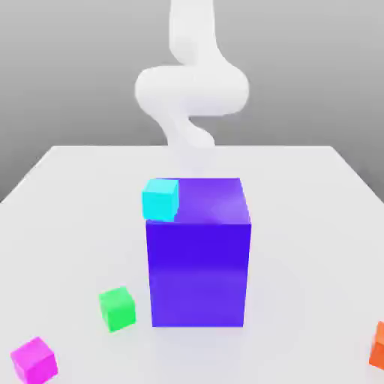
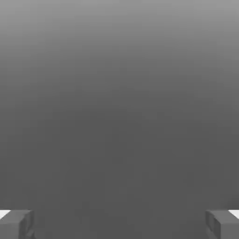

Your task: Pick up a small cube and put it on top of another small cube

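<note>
The white arm (image 1: 191,82) curls high behind the blue block (image 1: 199,255), its claw (image 2: 119,224) wide open and empty, while the pink cube (image 1: 34,360) sits on the surface (image 1: 315,225) near the green cube (image 1: 118,308).

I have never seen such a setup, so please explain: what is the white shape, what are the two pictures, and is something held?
The white shape is a robot arm in a simulation. The exterior view looks at a white table with a big blue block, a cyan cube beside its top edge, and green, pink and orange cubes. The hand view looks out between the gripper fingers, which stand wide apart. Nothing is held.
</note>
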{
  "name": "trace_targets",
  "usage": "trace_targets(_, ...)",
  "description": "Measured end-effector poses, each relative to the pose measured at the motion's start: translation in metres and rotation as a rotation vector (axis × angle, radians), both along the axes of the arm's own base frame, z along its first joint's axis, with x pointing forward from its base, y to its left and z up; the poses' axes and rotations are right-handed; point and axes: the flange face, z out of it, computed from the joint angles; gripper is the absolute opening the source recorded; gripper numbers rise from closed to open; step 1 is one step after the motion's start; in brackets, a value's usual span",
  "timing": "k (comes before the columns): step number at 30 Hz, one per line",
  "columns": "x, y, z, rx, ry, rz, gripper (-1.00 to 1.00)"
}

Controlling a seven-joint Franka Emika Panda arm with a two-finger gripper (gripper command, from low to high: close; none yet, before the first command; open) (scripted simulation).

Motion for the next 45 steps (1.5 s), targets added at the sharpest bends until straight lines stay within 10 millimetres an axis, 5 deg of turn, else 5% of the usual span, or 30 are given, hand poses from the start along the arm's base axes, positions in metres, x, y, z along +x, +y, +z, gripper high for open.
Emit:
trace_targets(9,0.089,-0.056,-0.117,-0.055,0.191,0.208,0.0)
trace_targets(18,0.134,-0.111,-0.252,-0.12,0.355,0.39,0.0)
trace_targets(26,0.136,-0.164,-0.371,-0.198,0.499,0.54,0.0)
trace_targets(34,0.106,-0.218,-0.475,-0.297,0.657,0.701,0.0)
trace_targets(39,0.099,-0.229,-0.545,-0.318,0.688,0.733,0.0)
trace_targets(40,0.098,-0.229,-0.554,-0.318,0.689,0.733,-1.0)
trace_targets(45,0.098,-0.229,-0.554,-0.315,0.69,0.734,-1.0)
